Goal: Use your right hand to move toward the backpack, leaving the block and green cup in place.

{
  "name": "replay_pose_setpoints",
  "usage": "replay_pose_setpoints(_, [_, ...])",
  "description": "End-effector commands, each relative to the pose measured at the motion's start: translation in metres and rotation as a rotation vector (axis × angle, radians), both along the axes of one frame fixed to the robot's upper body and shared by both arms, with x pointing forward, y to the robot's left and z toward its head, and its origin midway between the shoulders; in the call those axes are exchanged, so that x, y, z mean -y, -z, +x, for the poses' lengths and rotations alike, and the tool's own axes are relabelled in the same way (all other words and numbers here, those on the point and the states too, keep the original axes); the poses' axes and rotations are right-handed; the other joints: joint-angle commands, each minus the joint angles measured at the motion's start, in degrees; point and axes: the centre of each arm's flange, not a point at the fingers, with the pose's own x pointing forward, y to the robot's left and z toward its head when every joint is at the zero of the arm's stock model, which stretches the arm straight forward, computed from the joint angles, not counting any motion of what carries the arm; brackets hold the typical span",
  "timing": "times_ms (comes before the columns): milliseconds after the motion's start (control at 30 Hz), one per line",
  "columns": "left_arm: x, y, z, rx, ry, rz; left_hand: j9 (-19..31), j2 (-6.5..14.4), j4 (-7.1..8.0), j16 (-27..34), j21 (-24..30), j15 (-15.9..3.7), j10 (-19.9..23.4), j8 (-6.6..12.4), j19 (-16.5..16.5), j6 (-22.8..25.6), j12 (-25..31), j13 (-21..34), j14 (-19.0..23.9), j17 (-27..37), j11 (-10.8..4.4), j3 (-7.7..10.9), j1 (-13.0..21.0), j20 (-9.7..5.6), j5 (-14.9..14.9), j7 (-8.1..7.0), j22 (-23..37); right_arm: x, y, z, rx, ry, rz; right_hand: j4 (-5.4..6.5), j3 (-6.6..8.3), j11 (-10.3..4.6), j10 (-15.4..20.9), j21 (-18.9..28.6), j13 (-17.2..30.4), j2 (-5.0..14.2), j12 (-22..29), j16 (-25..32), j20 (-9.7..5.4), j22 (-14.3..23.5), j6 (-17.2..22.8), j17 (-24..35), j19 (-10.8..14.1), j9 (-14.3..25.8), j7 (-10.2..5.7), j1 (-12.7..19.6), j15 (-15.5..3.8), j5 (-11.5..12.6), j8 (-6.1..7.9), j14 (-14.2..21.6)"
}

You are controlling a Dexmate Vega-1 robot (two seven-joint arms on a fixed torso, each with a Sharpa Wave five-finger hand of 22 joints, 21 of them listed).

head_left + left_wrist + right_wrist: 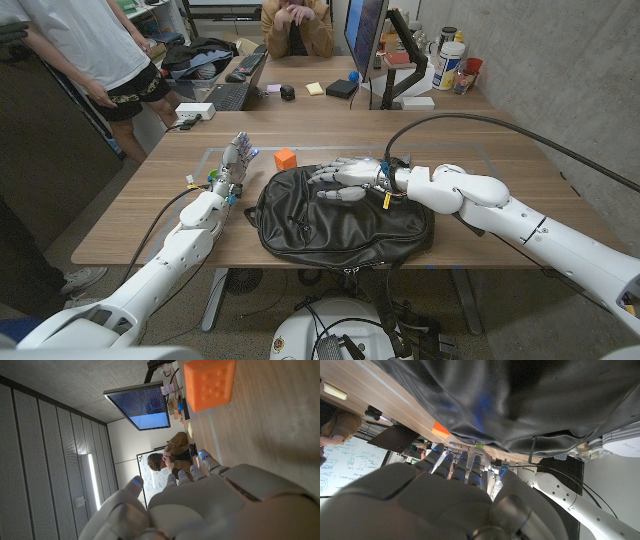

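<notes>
my right hand (345,178) hovers over the black backpack (340,222) at table centre, fingers spread and holding nothing, clear of the orange block (285,158); left hand (232,165) waits open beside it.

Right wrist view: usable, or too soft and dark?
Right wrist view: own right hand blurred up close, backpack dark with a sheen, folds readable. Left wrist view: orange block sharp, left hand soft. Head view: evenly lit, sharp.
</notes>
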Motion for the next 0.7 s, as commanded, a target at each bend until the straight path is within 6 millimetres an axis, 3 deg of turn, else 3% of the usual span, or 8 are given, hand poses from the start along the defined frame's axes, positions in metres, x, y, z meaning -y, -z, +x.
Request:
replay_pose_setpoints(33, [-0.002,-0.002,0.001,0.0,0.006,0.006,0.1,5.4,0.11,-0.1,-0.2,-2.47,-0.6,-0.18,0.2,-1.2,0.2,0.2,-1.9,0.2,-0.08,-0.27,-0.6,-2.33,0.3,-0.2,0.1,-0.002,-0.002,0.001,0.012,0.009,-0.004,-0.26,0.15,-0.03,-0.3,-0.2,0.3,1.22,0.0,0.1,-4.1,0.1,-0.3,0.2,0.1,0.1,0.22,0.8,-4.36,-0.2,-0.06,-0.2])
replay_pose_setpoints(467, [-0.006,-0.009,-0.002,0.003,0.039,0.045,0.1,5.5,0.11,-0.1,-0.3,-2.49,-0.6,-0.18,0.2,-1.1,0.2,0.2,-1.8,0.2,-0.01,-0.29,-0.6,-2.32,0.3,-0.22,0.1,0.003,-0.003,0.001,0.048,0.076,-0.009,-0.28,-0.04,0.05,-0.2,-0.2,0.3,1.17,0.1,0.3,-4.13,0.1,-0.2,0.2,0.6,0.1,0.28,0.8,-4.36,-0.3,0.01,0.1])
replay_pose_setpoints(700, [-0.006,-0.006,0.001,0.0,0.093,0.073,0.1,5.5,0.11,-0.1,-0.4,-2.44,-0.6,-0.19,0.2,-1.2,0.2,0.2,-1.9,0.2,-0.04,-0.29,-0.6,-2.25,0.3,-0.17,0.1,-0.002,0.009,0.006,0.027,0.131,-0.042,-0.24,-0.16,0.11,-0.1,-0.3,0.3,1.17,0.1,0.3,-4.07,0.1,-0.2,0.3,0.7,0.1,0.28,0.7,-4.41,-0.3,0.05,0.3])
